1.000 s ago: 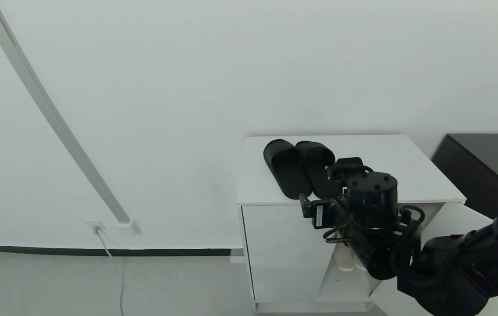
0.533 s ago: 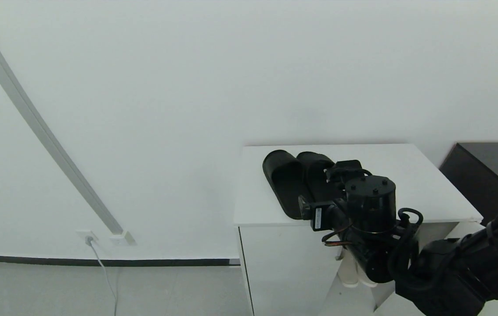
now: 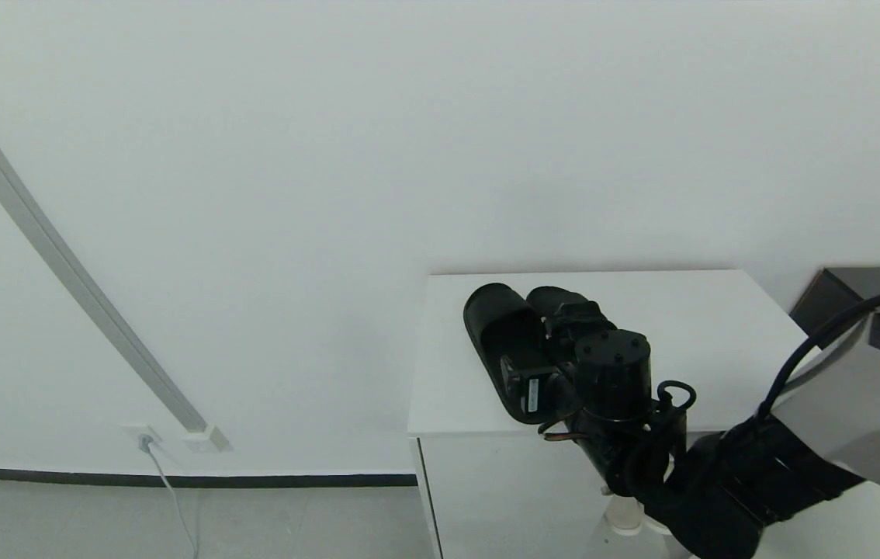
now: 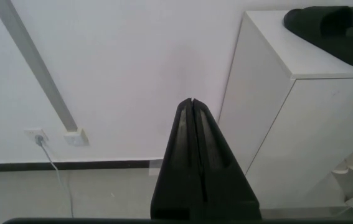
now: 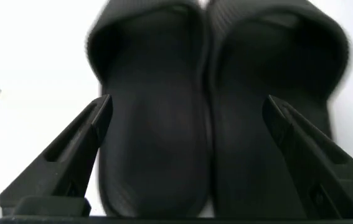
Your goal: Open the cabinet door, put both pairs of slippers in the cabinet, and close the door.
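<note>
Right gripper [image 5: 187,104] spread wide (arm stretched forward); left gripper [image 4: 192,107] closed

We log the slippers [image 3: 504,341] as matte black all over, with fine ribbed lines across the straps. The cabinet [image 3: 719,334] is plain white on top and front. The right gripper [image 5: 187,104] and left gripper [image 4: 192,106] are black. The wall [image 3: 331,155] is white, with a pale grey strip [image 3: 60,256] and a black skirting band [image 3: 254,480]. The floor [image 3: 292,528] is light grey.

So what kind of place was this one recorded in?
Most likely a bare indoor room, perhaps a mock home entryway. A low white cabinet stands against a plain white wall, a pair of black slippers lies on top of it, and a wall socket sits near the floor.
</note>
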